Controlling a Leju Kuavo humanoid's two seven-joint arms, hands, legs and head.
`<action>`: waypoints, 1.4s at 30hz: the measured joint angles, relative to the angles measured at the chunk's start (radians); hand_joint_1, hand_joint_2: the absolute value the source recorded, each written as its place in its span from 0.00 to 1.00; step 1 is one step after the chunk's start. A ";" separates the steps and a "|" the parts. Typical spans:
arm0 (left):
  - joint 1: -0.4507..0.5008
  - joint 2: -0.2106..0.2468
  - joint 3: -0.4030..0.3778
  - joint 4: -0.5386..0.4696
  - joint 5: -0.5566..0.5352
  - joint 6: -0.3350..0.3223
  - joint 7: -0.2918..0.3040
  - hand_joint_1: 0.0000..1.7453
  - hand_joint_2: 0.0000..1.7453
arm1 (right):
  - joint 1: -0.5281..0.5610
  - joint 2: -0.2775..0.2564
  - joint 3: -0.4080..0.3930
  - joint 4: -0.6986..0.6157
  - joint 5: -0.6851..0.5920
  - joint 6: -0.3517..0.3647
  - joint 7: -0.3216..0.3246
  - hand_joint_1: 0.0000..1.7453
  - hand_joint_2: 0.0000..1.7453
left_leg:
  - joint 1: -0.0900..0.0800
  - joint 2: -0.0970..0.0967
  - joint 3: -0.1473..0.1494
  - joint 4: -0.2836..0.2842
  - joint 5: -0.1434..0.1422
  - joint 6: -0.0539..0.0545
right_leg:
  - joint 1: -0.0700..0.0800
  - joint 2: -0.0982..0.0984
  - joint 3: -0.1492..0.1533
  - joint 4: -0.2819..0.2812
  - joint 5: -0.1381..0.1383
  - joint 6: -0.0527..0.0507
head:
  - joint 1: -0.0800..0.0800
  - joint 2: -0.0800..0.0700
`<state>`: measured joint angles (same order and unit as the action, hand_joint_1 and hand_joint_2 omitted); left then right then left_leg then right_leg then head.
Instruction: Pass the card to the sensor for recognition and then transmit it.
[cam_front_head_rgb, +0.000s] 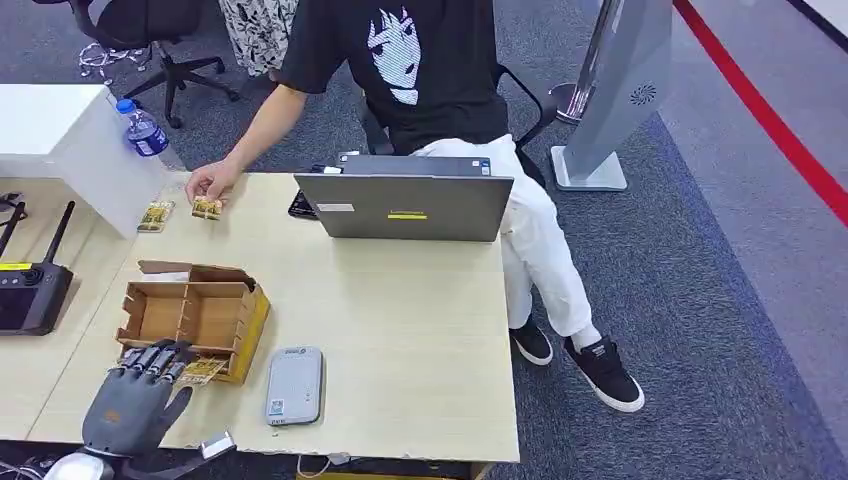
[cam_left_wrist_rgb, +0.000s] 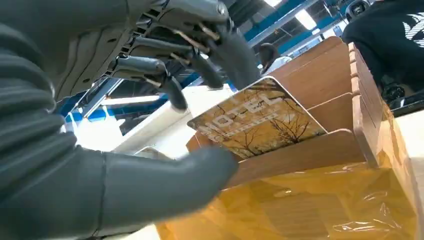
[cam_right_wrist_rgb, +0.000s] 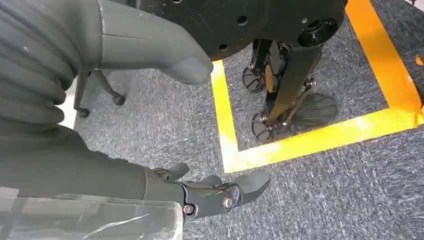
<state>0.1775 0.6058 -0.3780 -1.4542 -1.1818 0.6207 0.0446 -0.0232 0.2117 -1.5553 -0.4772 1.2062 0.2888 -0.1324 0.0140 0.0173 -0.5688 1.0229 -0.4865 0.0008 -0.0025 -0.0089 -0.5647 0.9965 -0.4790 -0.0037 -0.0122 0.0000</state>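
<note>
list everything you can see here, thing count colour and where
yellow picture card: 1, yellow-brown, by the left hand at the box's near edge
open cardboard divider box: 1, brown with yellow wrap, near left of table
flat grey card sensor: 1, light grey, right of the box, near table edge
loose cards: 2, yellow-brown, far left of table, one under the person's hand
grey laptop: 1, far side of table, lid toward the robot
black radio controller: 1, on the side table at left
plastic water bottle: 1, clear with blue cap, past the table's far left corner
wooden table: 1, pale
seated person: 1, black shirt, white trousers
left hand: grey, fingers closing on the card
right hand: hanging over grey carpet, holding nothing
</note>
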 joint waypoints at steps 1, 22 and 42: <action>0.000 0.000 0.000 0.001 0.000 0.000 0.000 1.00 1.00 | 0.000 0.000 0.000 0.001 0.000 0.000 -0.001 0.00 1.00 | 0.000 0.000 0.000 0.000 0.000 0.000 | 0.000 0.000 0.000 0.000 0.000 0.000 | 0.000 0.000; -0.006 -0.140 0.160 -0.068 0.014 0.067 -0.202 1.00 1.00 | 0.000 -0.002 0.000 0.008 -0.027 0.000 -0.003 0.00 1.00 | 0.000 0.000 0.000 0.001 0.000 0.000 | 0.000 0.000 0.000 0.000 0.001 0.001 | 0.000 0.000; -0.410 -0.143 0.212 -0.249 0.206 -0.097 -0.136 1.00 1.00 | -0.018 -0.019 0.000 0.060 0.003 -0.049 -0.009 0.00 1.00 | 0.000 0.000 0.000 0.001 0.002 -0.002 | 0.000 0.000 -0.001 0.002 0.002 -0.001 | 0.000 0.000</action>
<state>-0.2321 0.4624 -0.1663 -1.7034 -0.9758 0.5238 -0.0916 -0.0410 0.1923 -1.5553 -0.4170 1.2097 0.2396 -0.1411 0.0137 0.0175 -0.5683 1.0236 -0.4841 -0.0009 -0.0026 -0.0085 -0.5655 0.9980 -0.4766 -0.0042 -0.0122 0.0000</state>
